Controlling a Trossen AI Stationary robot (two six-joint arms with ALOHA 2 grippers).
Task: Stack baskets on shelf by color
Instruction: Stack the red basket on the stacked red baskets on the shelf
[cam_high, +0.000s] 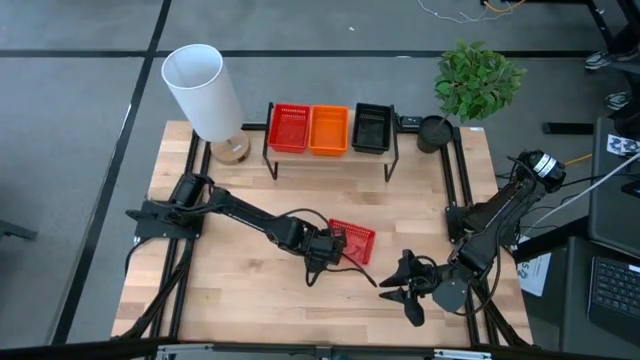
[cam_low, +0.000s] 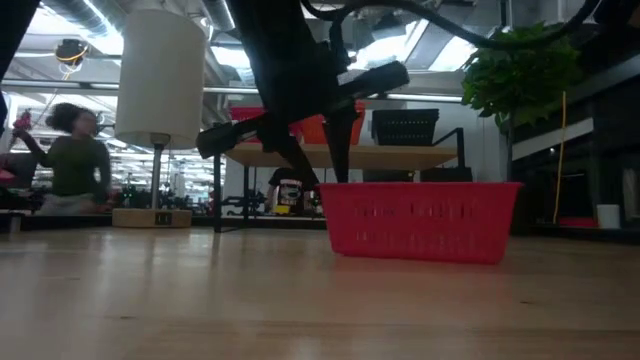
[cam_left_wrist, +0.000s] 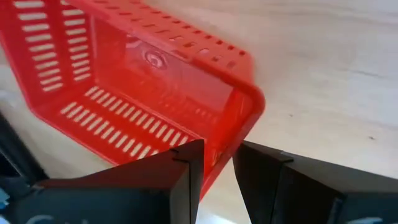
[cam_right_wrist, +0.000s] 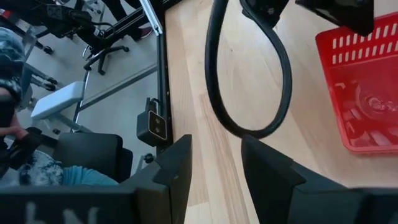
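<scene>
A shallow rectangular red plastic mesh basket (cam_high: 352, 241) sits upright on the pale wooden desk (cam_high: 240, 290), near the middle and toward the near edge — its slotted walls and floor hold nothing. The left end effector (cam_high: 328, 246) is at the basket's left rim, its two dark fingers (cam_left_wrist: 180, 180) straddling the thin wall but not closed on it. The right end effector (cam_high: 400, 285) hovers over the near right part of the desk, well apart from the basket, its fingers spread with nothing between them.

At the far edge stands the low shelf (cam_high: 330, 150), a light wooden board on thin black metal legs. On it, three mesh baskets sit side by side: one red (cam_high: 289, 128) at left, one orange (cam_high: 329, 130) in the middle, one black (cam_high: 372, 128) at right — whether any is a stack, I cannot tell. A white cylindrical lamp (cam_high: 205, 95) stands left of the shelf, a leafy green potted plant (cam_high: 475, 80) to its right.
</scene>
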